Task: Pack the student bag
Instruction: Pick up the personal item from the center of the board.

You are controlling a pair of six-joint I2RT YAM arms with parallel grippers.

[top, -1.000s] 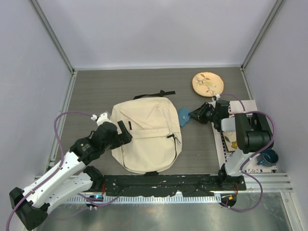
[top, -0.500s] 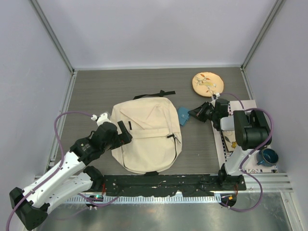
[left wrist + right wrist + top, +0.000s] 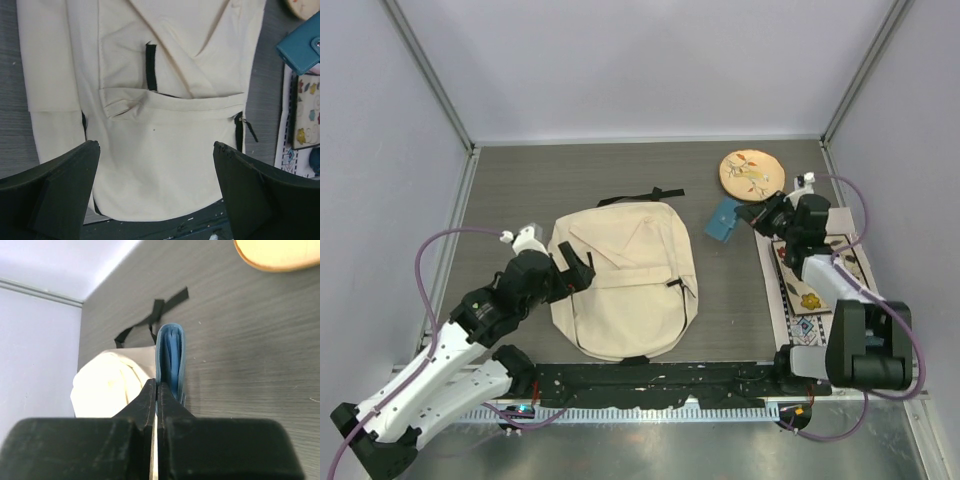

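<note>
One bag (image 3: 625, 280), mid-table (image 3: 520, 190). One blue wallet (image 3: 723, 219), at 2 o'clock from the bag. One round disc (image 3: 752, 174), at 1 o'clock from the wallet. One patterned mat (image 3: 815, 290), at 3 o'clock from the bag. Two grippers: the left gripper (image 3: 575, 268) at the bag's 9 o'clock, the right gripper (image 3: 752, 215) at the wallet's 3 o'clock. Two purple cables (image 3: 428, 262), one per arm.
</note>
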